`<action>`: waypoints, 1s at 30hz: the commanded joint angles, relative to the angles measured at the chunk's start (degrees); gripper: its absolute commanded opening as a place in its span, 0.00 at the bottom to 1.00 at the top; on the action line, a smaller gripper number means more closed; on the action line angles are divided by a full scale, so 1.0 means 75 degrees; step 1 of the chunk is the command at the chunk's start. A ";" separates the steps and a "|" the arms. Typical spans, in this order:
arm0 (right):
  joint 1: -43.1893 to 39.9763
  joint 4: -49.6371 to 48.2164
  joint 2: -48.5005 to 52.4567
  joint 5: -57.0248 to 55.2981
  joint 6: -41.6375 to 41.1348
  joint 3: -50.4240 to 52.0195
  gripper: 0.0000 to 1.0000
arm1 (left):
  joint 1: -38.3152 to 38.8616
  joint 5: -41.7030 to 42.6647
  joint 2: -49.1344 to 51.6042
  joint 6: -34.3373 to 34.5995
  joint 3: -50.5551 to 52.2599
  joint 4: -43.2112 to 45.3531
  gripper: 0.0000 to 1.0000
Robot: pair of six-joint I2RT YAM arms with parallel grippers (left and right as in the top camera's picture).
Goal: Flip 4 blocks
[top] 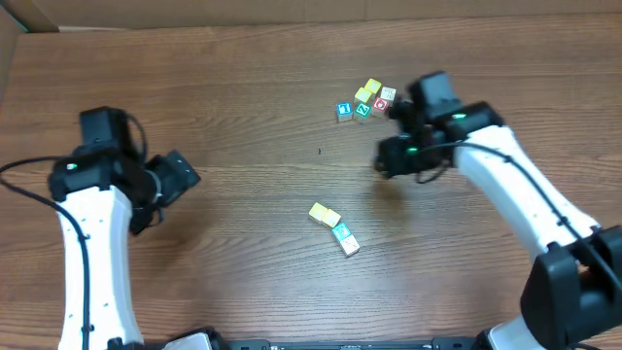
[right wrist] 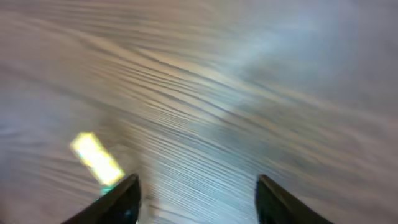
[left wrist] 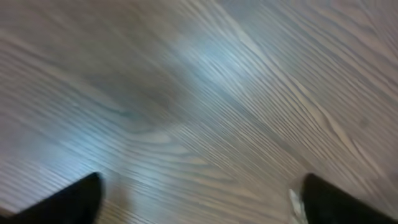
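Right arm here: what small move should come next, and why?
Probably shift the right arm's fingers sideways toward the yellow wooden cube. The fingers stand apart with nothing in them, and the cube lies off to one side rather than between them.

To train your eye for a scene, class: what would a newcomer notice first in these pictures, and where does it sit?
The bright little cubes stand out against the brown table: a tight cluster at the far side, right of centre, and a short diagonal row of yellow, teal and cream cubes near the middle. Then the right claw, open just on the near side of the cluster, and the left claw, open over bare wood at the left.
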State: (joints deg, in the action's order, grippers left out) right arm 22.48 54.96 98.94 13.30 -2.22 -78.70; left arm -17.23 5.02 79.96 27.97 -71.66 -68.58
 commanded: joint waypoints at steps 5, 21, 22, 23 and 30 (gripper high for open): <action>0.2043 -0.0137 0.0149 -0.1851 0.0761 -0.0157 0.69 | -0.1128 -0.0545 0.0318 -0.0073 0.0041 -0.0020 1.00; 0.3407 -0.0248 0.1370 -0.2535 0.0248 -0.0125 0.64 | -0.1227 -0.0530 0.0338 -0.0073 0.0041 -0.0020 1.00; 0.3407 -0.0256 0.1405 -0.2530 0.0166 -0.0082 0.64 | -0.1227 -0.0530 0.0338 -0.0073 0.0041 -0.0020 1.00; 0.3407 -0.0294 0.1434 -0.2503 0.0096 -0.0023 0.64 | -0.1227 -0.0530 0.0338 -0.0073 0.0041 -0.0020 0.99; 0.3407 -0.0565 0.1530 -0.2104 0.0093 0.0341 0.57 | -0.1227 -0.0530 0.0338 -0.0073 0.0041 -0.0020 1.00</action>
State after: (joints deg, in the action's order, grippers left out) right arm 48.03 50.98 109.82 -3.57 -1.08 -77.10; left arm -26.26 1.80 82.17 27.92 -71.64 -68.62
